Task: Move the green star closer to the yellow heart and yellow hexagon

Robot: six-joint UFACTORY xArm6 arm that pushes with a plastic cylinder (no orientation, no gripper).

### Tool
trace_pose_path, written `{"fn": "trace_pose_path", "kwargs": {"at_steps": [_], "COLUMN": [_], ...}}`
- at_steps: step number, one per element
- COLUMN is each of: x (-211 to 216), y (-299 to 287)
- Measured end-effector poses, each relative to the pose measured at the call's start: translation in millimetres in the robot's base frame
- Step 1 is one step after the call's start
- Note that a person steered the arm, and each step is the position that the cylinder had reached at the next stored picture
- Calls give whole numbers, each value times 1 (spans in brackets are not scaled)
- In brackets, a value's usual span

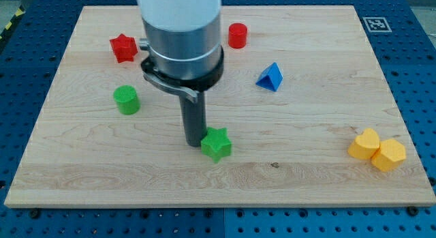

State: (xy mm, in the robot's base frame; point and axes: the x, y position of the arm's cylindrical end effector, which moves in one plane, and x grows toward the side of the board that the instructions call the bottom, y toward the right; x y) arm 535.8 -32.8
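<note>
The green star (216, 144) looks light and rigid — I judge it will slide easily on the board (306, 61) but may spin if struck on a point, so I'd press into a notch on its left side. It is small, bright green, five-pointed, lying low of centre. My tip (193, 142) — a bare rod, nothing to open or close — rests against its left edge. The yellow heart (364, 144) and yellow hexagon (389, 155) touch each other, well apart to the right.
</note>
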Motion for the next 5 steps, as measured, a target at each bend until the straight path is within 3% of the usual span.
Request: {"fn": "trace_pose_path", "kwargs": {"at_steps": [1,5], "x": [18,22], "y": [19,134]}}
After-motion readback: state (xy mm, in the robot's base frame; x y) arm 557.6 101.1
